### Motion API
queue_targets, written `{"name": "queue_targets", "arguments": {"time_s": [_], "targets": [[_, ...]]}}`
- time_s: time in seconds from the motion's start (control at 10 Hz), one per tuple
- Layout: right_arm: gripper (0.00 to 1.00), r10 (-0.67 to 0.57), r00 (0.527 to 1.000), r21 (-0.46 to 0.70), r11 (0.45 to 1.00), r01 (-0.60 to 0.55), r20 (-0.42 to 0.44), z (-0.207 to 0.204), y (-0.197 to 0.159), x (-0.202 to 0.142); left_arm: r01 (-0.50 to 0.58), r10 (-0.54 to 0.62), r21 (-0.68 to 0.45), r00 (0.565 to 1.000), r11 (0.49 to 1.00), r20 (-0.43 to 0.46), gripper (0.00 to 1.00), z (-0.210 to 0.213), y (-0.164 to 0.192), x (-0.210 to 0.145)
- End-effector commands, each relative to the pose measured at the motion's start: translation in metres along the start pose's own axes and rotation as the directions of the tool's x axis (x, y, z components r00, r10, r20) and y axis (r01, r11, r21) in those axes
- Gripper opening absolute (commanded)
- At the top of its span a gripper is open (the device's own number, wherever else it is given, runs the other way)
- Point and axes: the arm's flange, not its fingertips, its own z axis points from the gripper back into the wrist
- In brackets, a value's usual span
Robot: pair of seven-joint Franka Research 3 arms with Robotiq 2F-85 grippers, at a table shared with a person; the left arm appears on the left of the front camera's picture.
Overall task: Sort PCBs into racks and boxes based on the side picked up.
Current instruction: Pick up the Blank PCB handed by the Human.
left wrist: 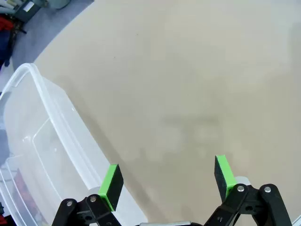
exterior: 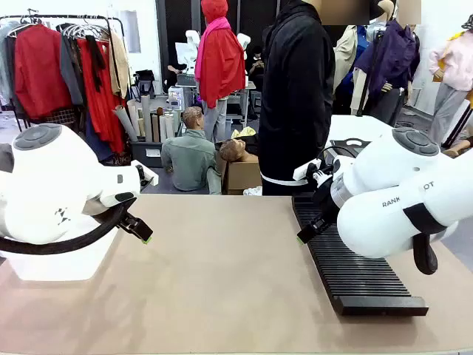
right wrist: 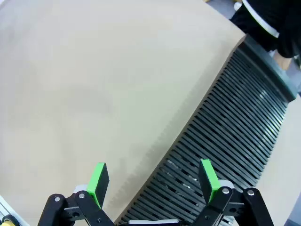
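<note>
The PCBs are out of view. A long black slotted rack [exterior: 355, 270] lies on the right side of the table, running away from me. My right gripper [exterior: 304, 235] hovers at its left edge. In the right wrist view the right gripper [right wrist: 154, 181] is open and holds nothing, over the rack [right wrist: 235, 136] edge and the bare table. A translucent clear box [exterior: 59, 266] stands at the left under my left arm. My left gripper [exterior: 145, 235] hangs beside it. The left wrist view shows the left gripper [left wrist: 168, 181] open and holding nothing, next to the box [left wrist: 42, 136] rim.
A person in black [exterior: 295, 96] stands at the far edge of the tan table [exterior: 222, 281], behind the rack's far end. The middle of the table is bare. Clothes rails and a cardboard box stand beyond the table.
</note>
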Motion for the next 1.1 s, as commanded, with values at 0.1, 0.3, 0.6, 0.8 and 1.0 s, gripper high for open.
{"name": "queue_targets", "arguments": {"time_s": [0.1,0.3,0.6,0.8,1.0], "targets": [[1.0,0.0,1.0,0.0,1.0,0.0,0.0,0.0,0.0,0.0,0.0,0.0,0.0,1.0,1.0,0.0,1.0,0.0001,0.0,0.0001],[1.0,0.0,1.0,0.0,1.0,0.0,0.0,0.0,0.0,0.0,0.0,0.0,0.0,1.0,1.0,0.0,1.0,0.0001,0.0,0.0001],[1.0,0.0,1.0,0.0,1.0,0.0,0.0,0.0,0.0,0.0,0.0,0.0,0.0,1.0,1.0,0.0,1.0,0.0001,0.0,0.0001],[1.0,0.0,1.0,0.0,1.0,0.0,0.0,0.0,0.0,0.0,0.0,0.0,0.0,1.0,1.0,0.0,1.0,0.0001,0.0,0.0001],[1.0,0.0,1.0,0.0,1.0,0.0,0.0,0.0,0.0,0.0,0.0,0.0,0.0,1.0,1.0,0.0,1.0,0.0001,0.0,0.0001]]}}
